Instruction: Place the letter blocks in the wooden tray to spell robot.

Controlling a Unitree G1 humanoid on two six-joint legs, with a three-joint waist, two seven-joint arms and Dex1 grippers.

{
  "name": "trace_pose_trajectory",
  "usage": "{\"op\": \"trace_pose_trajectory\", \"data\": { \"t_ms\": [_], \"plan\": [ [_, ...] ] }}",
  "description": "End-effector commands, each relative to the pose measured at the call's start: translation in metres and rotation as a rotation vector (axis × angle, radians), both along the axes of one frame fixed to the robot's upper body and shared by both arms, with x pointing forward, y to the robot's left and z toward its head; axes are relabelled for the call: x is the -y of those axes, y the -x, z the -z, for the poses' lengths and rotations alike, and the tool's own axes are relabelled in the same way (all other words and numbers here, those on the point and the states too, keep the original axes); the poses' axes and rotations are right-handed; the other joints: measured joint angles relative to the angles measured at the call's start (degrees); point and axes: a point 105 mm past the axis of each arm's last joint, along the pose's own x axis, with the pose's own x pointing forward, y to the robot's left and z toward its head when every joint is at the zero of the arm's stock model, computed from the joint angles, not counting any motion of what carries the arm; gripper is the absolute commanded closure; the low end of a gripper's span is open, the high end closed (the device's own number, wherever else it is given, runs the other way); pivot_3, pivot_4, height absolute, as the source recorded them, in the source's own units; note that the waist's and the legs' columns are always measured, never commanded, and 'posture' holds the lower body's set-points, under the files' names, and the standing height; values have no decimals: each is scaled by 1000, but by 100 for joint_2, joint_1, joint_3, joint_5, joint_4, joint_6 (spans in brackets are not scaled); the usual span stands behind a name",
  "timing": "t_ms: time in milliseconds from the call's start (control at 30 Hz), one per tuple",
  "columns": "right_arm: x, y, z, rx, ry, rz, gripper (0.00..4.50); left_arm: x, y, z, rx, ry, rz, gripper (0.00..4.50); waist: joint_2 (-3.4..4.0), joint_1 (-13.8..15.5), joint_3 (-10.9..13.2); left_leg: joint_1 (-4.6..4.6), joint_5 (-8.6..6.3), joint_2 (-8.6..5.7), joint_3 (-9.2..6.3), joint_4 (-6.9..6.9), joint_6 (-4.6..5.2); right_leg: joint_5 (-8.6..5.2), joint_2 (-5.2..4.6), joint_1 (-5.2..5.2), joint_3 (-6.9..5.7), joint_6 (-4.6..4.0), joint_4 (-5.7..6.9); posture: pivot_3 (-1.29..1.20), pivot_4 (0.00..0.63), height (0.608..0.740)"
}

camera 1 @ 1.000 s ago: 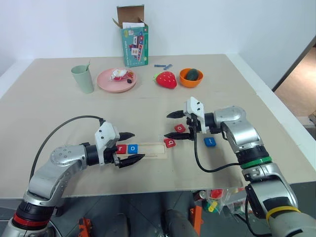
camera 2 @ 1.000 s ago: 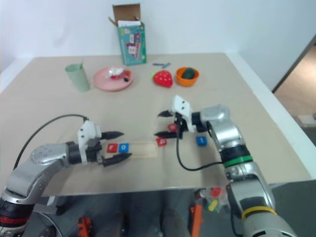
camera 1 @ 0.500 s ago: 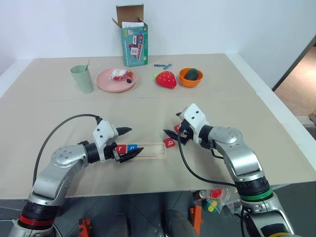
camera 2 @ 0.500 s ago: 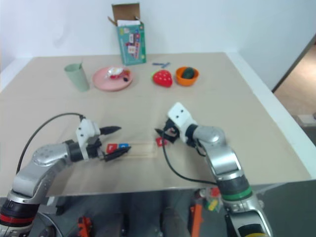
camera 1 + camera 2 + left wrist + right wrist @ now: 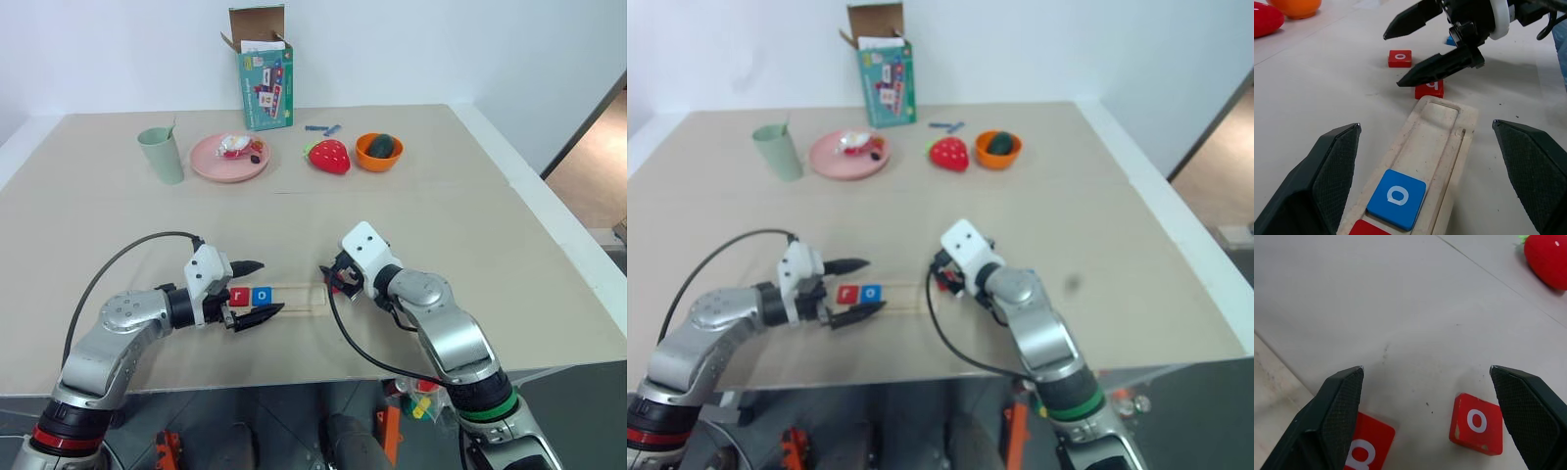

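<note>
The wooden tray [image 5: 299,297] lies near the table's front edge, with a red r block [image 5: 239,295] and a blue o block [image 5: 262,294] at its left end. My left gripper [image 5: 272,286] stands open around that end, a finger on each side, touching neither block. My right gripper [image 5: 330,281] hangs open, low over the table just past the tray's right end. Under it lie a red b block [image 5: 1369,448] and a red o block [image 5: 1477,430], both loose between its fingers. A blue block [image 5: 1449,40] peeks out behind the right gripper.
At the back stand a green cup [image 5: 163,155], a pink plate [image 5: 231,160], a strawberry toy [image 5: 329,157], an orange bowl [image 5: 379,152] and an open cardboard box [image 5: 266,78]. The table's front edge runs close below the tray.
My right gripper has swung down and to the left, from hovering over the loose blocks to pointing at the two red ones by the tray's end. The left gripper has stayed put.
</note>
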Motion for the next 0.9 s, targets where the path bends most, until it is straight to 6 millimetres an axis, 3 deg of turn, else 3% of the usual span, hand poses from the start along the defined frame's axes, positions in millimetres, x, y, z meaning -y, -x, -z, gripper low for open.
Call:
{"op": "trace_pose_trajectory", "data": {
  "t_ms": [33, 267, 900],
  "plan": [
    [-6, 3, -13, 54, -8, -6, 250, 1, 2, -3, 26, -5, 13, 12, 0, 1, 0, -1, 0, 0, 0, -1, 0, 0, 0, -1, 0, 0, 0, 0, 150, 740],
    [-12, 8, -9, 35, -13, -22, 250, 1, 1, -2, 26, -11, 16, 12, 0, 0, 0, -2, 0, 0, 0, -2, 0, 0, 1, -4, 0, -1, 0, 0, 150, 740],
    [2, 3, 1, 18, 36, 19, 250, 3, -2, -2, 36, -21, 16, 12, -2, 0, 0, -4, 1, 1, 0, -2, -1, 0, 1, -5, -1, -1, 1, 0, 150, 740]
  ]
}}
